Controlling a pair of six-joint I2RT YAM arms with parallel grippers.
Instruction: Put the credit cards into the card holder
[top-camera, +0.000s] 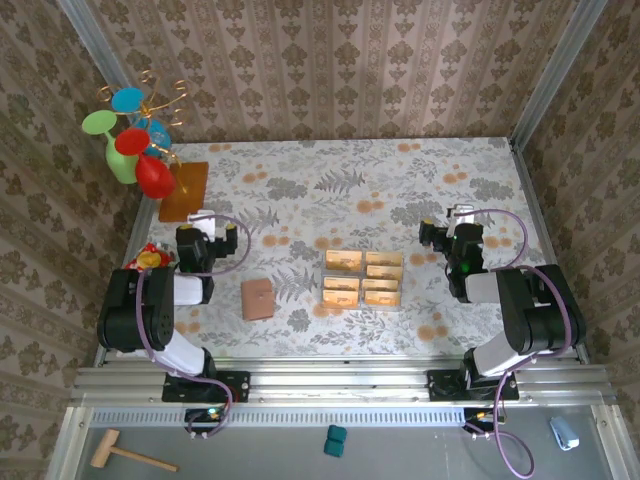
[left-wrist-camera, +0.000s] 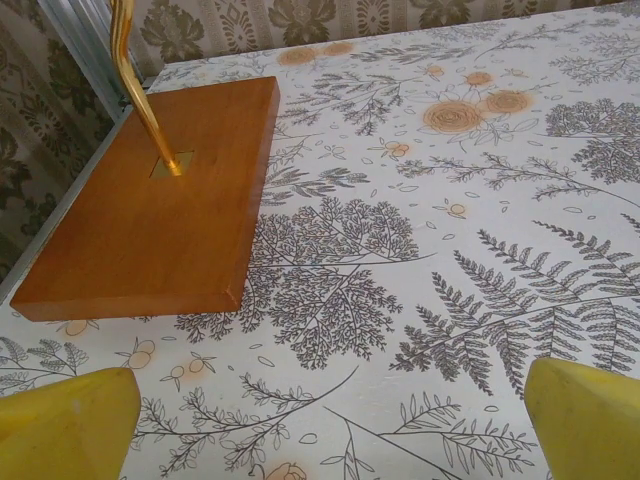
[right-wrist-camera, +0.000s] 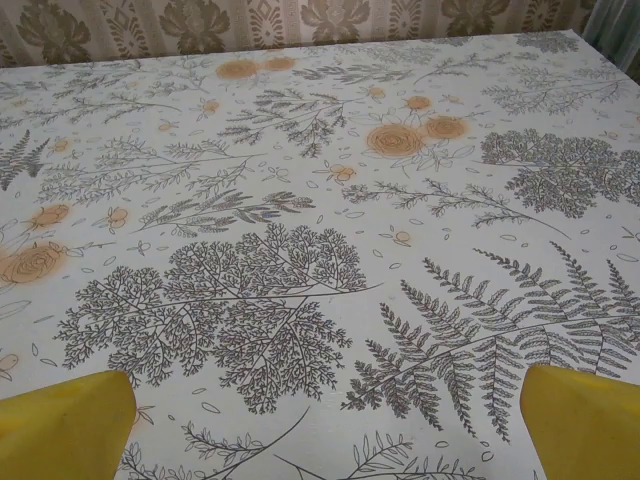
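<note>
Top external view: small flat reddish-brown leather card holder (top-camera: 258, 298) lying on the flowered white desk (top-camera: 330, 190), near the front edge, just right of the left arm. Thin tan-gold credit cards (top-camera: 342, 261) sitting in a clear tray (top-camera: 362, 308) with little boxes, a bit right of the card holder, not touching it. Too small to count the cards. Lots of bare desk behind the tray, all the way to the back wall. Left hand (top-camera: 205, 232) and right hand (top-camera: 455, 222) well apart, one on each side of the tray, both pointing to the back.

Left wrist view: left hand (left-wrist-camera: 330, 440) spread wide, holding nothing. Yellow fingers (left-wrist-camera: 60, 425) cut off at the bottom corners. Orange-brown wooden board (left-wrist-camera: 150, 210) close in front on the left, by the desk's left edge. Gold stem (left-wrist-camera: 135, 90) standing in the board, cut off at the top.

Right wrist view: right hand (right-wrist-camera: 325, 440) spread wide too, holding nothing. Bare desk in front, up to the back wall.
</note>
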